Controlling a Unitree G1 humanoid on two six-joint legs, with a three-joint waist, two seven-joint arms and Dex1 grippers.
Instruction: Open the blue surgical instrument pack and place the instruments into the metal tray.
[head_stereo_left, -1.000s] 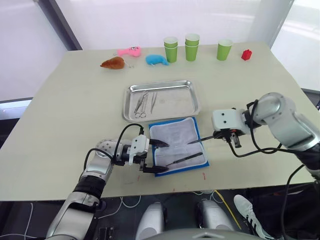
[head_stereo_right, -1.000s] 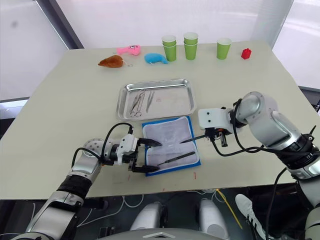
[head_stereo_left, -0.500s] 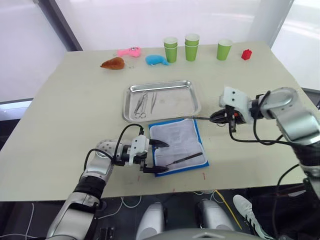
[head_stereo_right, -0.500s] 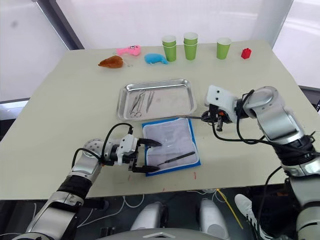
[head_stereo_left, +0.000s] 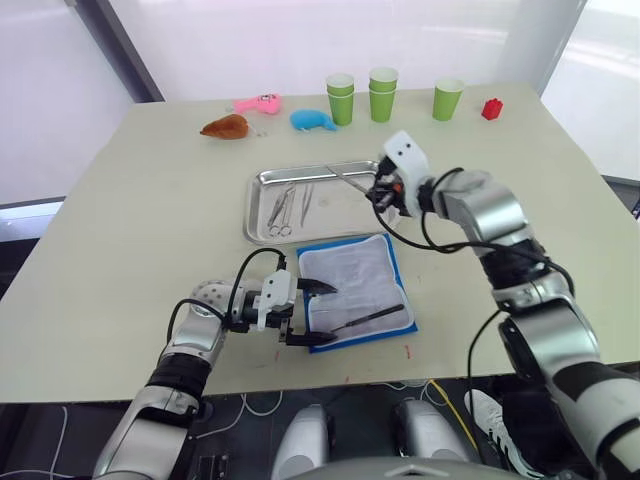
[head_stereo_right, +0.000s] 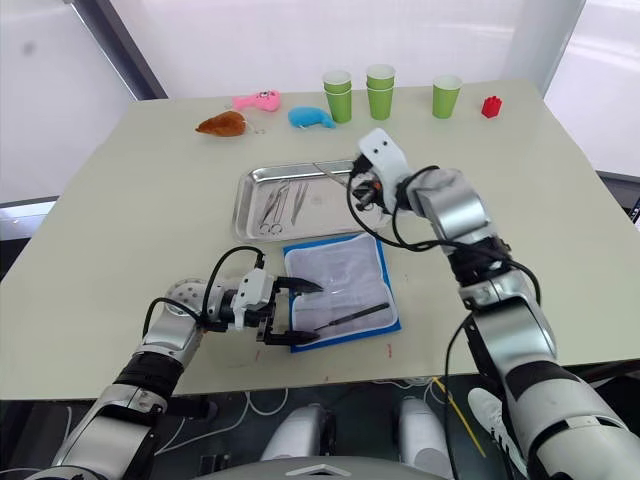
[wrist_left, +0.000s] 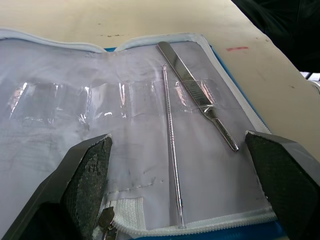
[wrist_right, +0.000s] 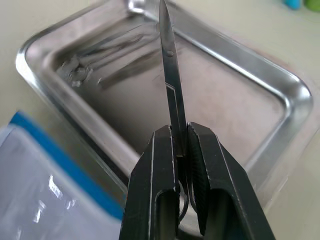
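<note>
The blue surgical instrument pack (head_stereo_left: 355, 290) lies open on the table, whitish lining up. A flat silver handle (wrist_left: 197, 95) and a thin probe (wrist_left: 171, 150) rest in its clear sleeves. My left gripper (head_stereo_left: 320, 313) stands open at the pack's left edge, one finger (wrist_left: 85, 165) over the lining's middle, the other at its front edge. Behind the pack sits the metal tray (head_stereo_left: 365, 205), holding ring-handled scissors (head_stereo_left: 281, 210) and tweezers (head_stereo_left: 308, 198). My right gripper (head_stereo_left: 380, 190) hovers over the tray's right half, shut on a thin pair of silver scissors (wrist_right: 170, 85) whose point reaches toward the tray's far rim.
Along the table's far edge stand green cups (head_stereo_left: 384, 95), a red block (head_stereo_left: 492, 109), a blue plush toy (head_stereo_left: 313, 120), a pink toy (head_stereo_left: 258, 102) and a brown toy (head_stereo_left: 226, 126). The table's front edge runs just below the pack.
My right gripper has carried the silver scissors from the pack's right side up and leftward to above the tray. The left gripper and the pack have stayed put.
</note>
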